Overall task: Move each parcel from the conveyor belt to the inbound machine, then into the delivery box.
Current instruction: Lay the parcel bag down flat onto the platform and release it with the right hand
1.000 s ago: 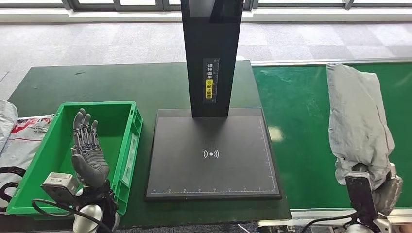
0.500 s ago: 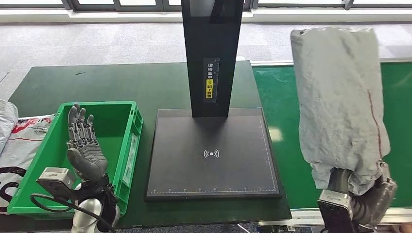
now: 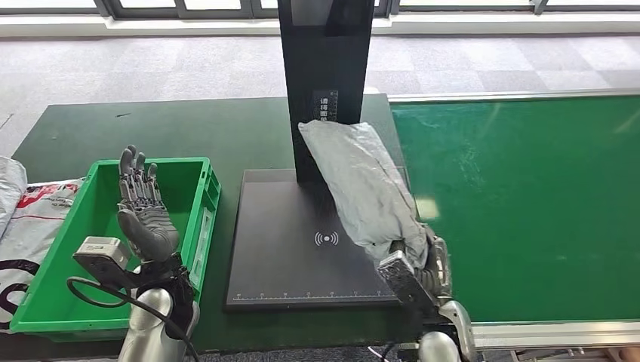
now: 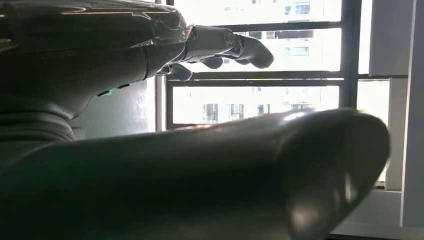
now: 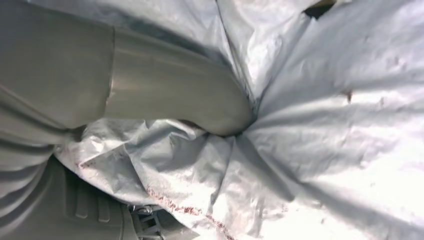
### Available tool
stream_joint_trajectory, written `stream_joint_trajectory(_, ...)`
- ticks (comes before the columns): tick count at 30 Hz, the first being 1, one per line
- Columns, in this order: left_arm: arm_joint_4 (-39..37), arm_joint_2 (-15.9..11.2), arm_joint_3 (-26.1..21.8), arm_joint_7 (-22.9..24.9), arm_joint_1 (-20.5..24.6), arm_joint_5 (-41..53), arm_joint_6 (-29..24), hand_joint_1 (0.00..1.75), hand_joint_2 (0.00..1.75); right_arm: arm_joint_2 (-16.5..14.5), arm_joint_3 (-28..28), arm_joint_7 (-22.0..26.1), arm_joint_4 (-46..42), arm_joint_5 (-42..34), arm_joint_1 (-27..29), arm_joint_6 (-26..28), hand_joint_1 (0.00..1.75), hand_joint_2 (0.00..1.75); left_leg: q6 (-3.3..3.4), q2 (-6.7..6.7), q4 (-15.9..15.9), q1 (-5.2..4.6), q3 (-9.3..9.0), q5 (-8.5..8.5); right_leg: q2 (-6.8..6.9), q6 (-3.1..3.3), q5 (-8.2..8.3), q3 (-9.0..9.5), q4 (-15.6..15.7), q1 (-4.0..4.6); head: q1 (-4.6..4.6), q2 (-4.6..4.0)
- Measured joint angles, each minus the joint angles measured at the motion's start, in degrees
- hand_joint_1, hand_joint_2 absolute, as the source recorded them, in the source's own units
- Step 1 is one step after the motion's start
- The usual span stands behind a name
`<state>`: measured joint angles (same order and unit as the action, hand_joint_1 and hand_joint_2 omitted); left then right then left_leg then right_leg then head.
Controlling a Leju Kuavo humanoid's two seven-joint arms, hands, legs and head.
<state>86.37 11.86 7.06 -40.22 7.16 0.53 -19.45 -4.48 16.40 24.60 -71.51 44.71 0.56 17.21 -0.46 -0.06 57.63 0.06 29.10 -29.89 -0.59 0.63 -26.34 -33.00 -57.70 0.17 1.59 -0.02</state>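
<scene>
At the far left, printed mail bags [image 3: 30,219] are lying on the dark green worktop [image 3: 189,128] beside the green delivery box [image 3: 198,226], which is waiting for scanned goods. The left hand [image 3: 142,215] is hovering over that box with its fingers apart and upright, holding nothing, probably readying itself to receive. Further right, the inbound machine [image 3: 287,256] is showing its flat black plate with a scan symbol below a tall black post. The grey parcel [image 3: 362,185] is slanting over the plate's right part, its upper end near the post, likely being presented for reading. The right hand [image 3: 426,264] is clamping the parcel's lower end from beneath, thumb pressing into the crumpled wrap. Rightmost, the green conveyor belt [image 3: 528,204] is lying beside the machine.
</scene>
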Motion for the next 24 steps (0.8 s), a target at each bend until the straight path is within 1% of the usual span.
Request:
stream_joint_trajectory(3, -0.49, 0.32, -0.01, 0.0, 0.18, -0.82, -0.16, 0.0, 0.0, -2.13, 3.92, 2.15, 10.17, -1.36, -3.62, -1.02, 1.75, 1.75, -0.05, -0.07, 0.0, 0.02, -0.12, 0.06, 0.01, 0.04, 0.03, -0.1, -0.05, -0.01, 0.01, 0.0)
stream_joint_trajectory(6, -0.8, 0.43, -0.01, 0.0, 0.18, -1.2, -0.13, 0.0, 0.0, -3.66, 6.59, 2.65, 16.66, -1.69, -5.79, -1.64, 1.75, 1.75, -0.06, -0.09, 0.0, 0.03, -0.06, 0.06, 0.02, 0.06, 0.02, -0.18, -0.07, 0.0, 0.02, 0.0)
stream_joint_trajectory(10, -1.11, 0.48, -0.01, 0.0, 0.18, -1.23, -0.1, 0.0, 0.0, -4.72, 8.43, 2.79, 21.46, -1.77, -7.72, -1.95, 1.75, 1.75, -0.06, -0.07, 0.0, 0.03, -0.02, 0.06, 0.01, 0.06, 0.02, -0.22, -0.08, 0.0, 0.01, 0.0)
stream_joint_trajectory(14, -1.27, 0.55, 0.0, 0.0, 0.16, -1.23, -0.1, 0.0, 0.0, -5.22, 9.93, 2.78, 23.0, -2.06, -8.37, -3.27, 1.75, 1.75, -0.06, -0.02, 0.0, 0.0, -0.05, 0.06, 0.01, 0.06, 0.03, -0.21, -0.08, -0.01, 0.01, 0.0)
stream_joint_trajectory(15, -1.34, 0.56, 0.0, 0.0, 0.13, -1.21, -0.14, 0.0, 0.0, -5.27, 10.42, 2.6, 23.09, -2.06, -8.37, -3.57, 1.38, 1.75, -0.06, -0.01, 0.0, 0.0, -0.06, 0.06, 0.01, 0.06, 0.04, -0.21, -0.08, -0.01, 0.01, 0.0)
stream_joint_trajectory(18, -1.45, 0.56, 0.0, 0.0, -0.01, -1.08, -0.44, 0.0, 0.0, -5.31, 11.7, 1.81, 22.82, -2.14, -8.1, -3.91, 0.07, 1.75, -0.06, 0.0, 0.0, -0.01, -0.08, 0.06, 0.0, 0.07, 0.05, -0.21, -0.08, -0.01, 0.01, 0.0)
stream_joint_trajectory(19, -1.45, 0.56, 0.0, 0.0, -0.07, -1.01, -0.5, 0.0, 0.0, -5.3, 12.01, 1.44, 22.53, -2.17, -7.89, -3.74, 0.0, 1.75, -0.06, 0.0, 0.0, -0.01, -0.08, 0.06, 0.0, 0.07, 0.05, -0.21, -0.08, -0.01, 0.01, 0.0)
stream_joint_trajectory(21, -1.46, 0.56, 0.01, 0.0, -0.27, -0.53, -0.53, 0.0, 0.0, -5.18, 12.45, -0.13, 21.15, -2.0, -7.08, -2.43, 0.0, 1.75, -0.06, -0.01, 0.0, 0.0, -0.09, 0.06, 0.01, 0.07, 0.05, -0.22, -0.08, -0.01, 0.02, 0.0)
stream_joint_trajectory(24, -1.72, 0.52, 0.08, -0.02, -0.56, 0.75, -0.77, 0.0, 0.0, -4.1, 12.88, -5.38, 15.51, 0.25, -3.73, 2.19, 0.0, 1.75, -0.06, -0.16, 0.0, -0.02, -0.03, 0.06, 0.07, 0.07, 0.03, -0.24, -0.08, 0.0, 0.02, 0.0)
